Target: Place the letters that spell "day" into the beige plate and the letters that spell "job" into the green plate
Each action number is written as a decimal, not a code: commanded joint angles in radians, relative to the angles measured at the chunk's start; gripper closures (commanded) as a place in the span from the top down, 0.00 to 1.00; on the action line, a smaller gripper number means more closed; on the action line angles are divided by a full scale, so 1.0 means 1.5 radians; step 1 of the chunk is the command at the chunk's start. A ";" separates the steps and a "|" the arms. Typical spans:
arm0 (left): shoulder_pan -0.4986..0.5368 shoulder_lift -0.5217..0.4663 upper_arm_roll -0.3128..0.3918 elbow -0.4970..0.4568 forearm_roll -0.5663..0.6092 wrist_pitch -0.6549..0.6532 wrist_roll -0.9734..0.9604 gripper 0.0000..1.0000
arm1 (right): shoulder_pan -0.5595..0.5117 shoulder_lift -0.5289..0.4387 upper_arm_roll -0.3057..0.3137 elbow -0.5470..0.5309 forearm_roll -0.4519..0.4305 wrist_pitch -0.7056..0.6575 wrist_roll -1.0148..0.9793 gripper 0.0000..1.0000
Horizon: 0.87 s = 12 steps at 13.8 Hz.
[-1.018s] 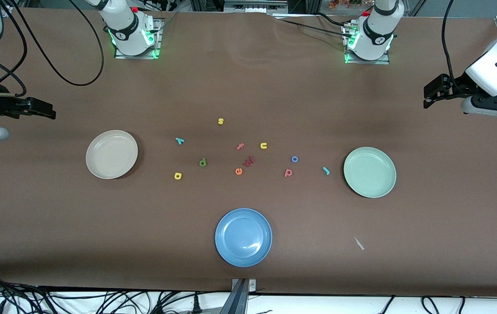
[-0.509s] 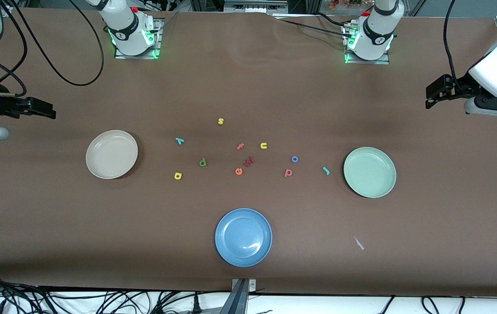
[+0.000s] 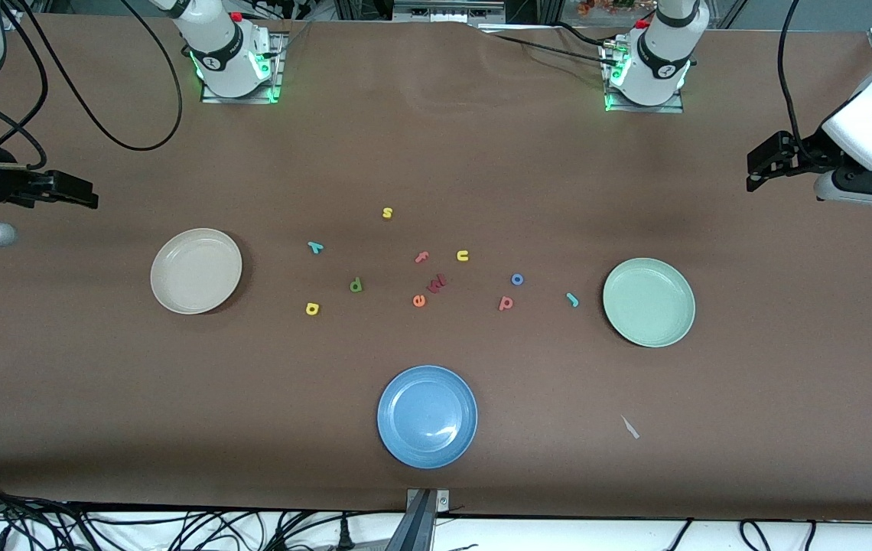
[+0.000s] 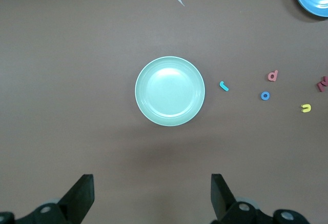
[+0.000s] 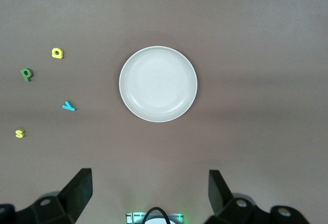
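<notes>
The beige plate (image 3: 196, 271) (image 5: 158, 83) lies toward the right arm's end, the green plate (image 3: 649, 302) (image 4: 169, 90) toward the left arm's end. Between them lie the green d (image 3: 356, 285), yellow a (image 3: 312, 308) and teal y (image 3: 315, 246), then the blue o (image 3: 517, 279), salmon b (image 3: 506, 304) and teal j (image 3: 572, 299) beside the green plate. My left gripper (image 3: 761, 164) (image 4: 152, 193) hangs open and holds nothing, high up near the green plate. Near the beige plate my right gripper (image 3: 73, 193) (image 5: 150, 190) is up too, open with nothing in it.
A blue plate (image 3: 427, 415) sits nearest the front camera. Spare letters lie mid-table: yellow s (image 3: 387, 213), salmon f (image 3: 421, 257), yellow u (image 3: 463, 255), orange e (image 3: 419, 301), dark red w (image 3: 437, 284). A white scrap (image 3: 629, 427) lies near the green plate.
The left gripper has shifted very slightly toward its own end of the table. Letters, plates and the right arm have not moved.
</notes>
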 commanded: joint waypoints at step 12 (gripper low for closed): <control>-0.013 0.066 -0.009 0.013 -0.007 -0.046 0.001 1.00 | 0.022 0.008 0.037 0.002 0.015 -0.014 0.003 1.00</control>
